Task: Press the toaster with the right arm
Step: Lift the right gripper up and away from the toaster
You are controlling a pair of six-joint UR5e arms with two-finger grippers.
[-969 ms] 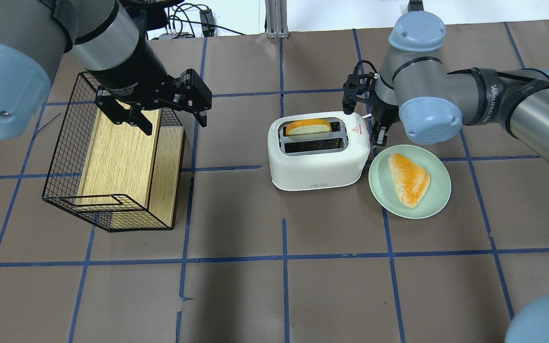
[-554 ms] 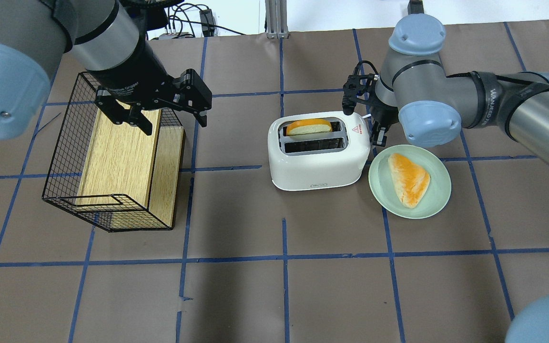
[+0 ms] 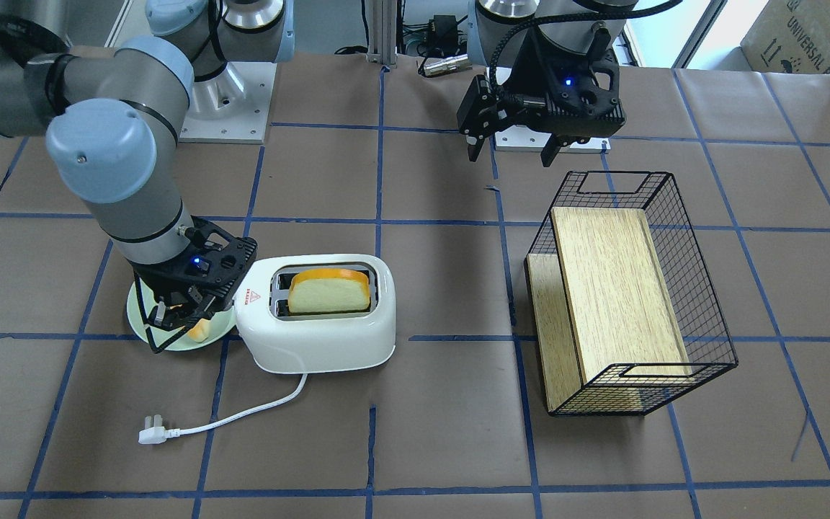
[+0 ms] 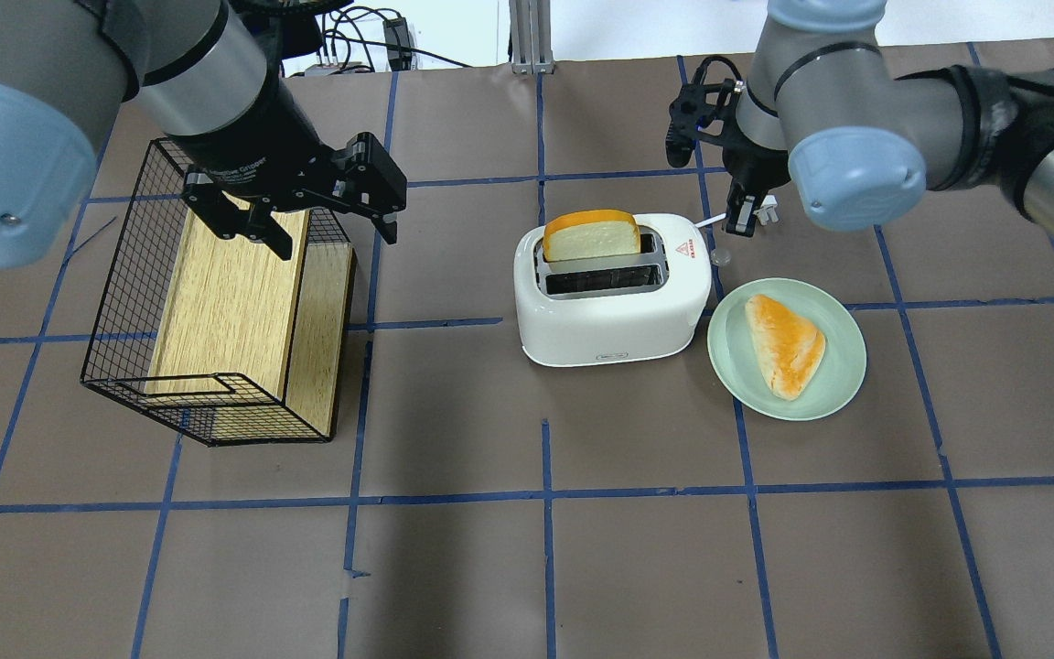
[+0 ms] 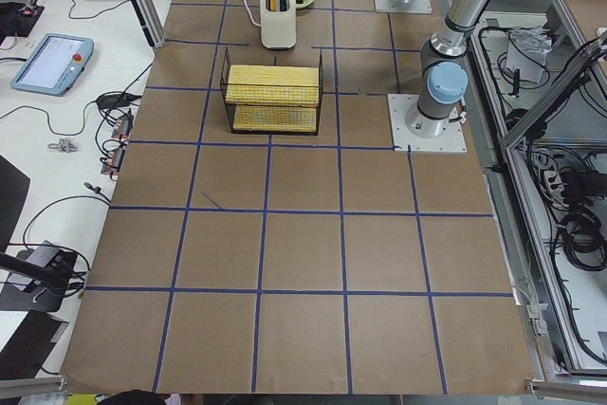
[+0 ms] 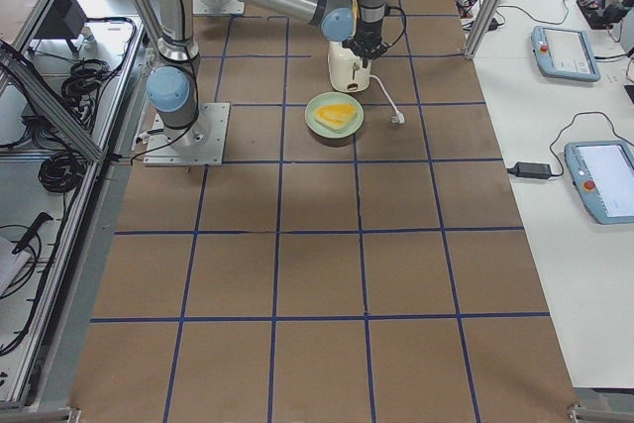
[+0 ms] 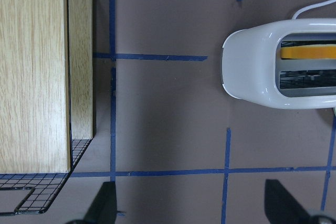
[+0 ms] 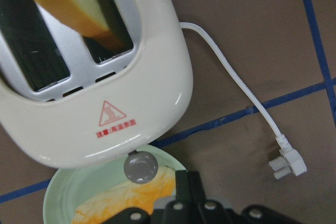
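I have the right gripper [image 4: 745, 197] lifted beside the toaster [image 4: 612, 291], which sits mid-desk with bread [image 4: 591, 236] standing tall in its slot; its fingers look nearly together. I judge the lever pressed and let go; next, move away from the toaster.

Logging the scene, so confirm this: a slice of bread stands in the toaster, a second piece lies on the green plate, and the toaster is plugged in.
Wrong on the last point: the toaster is unplugged. The front-facing view shows its plug lying loose on the table. The bread in the slot and the piece on the plate are as stated.
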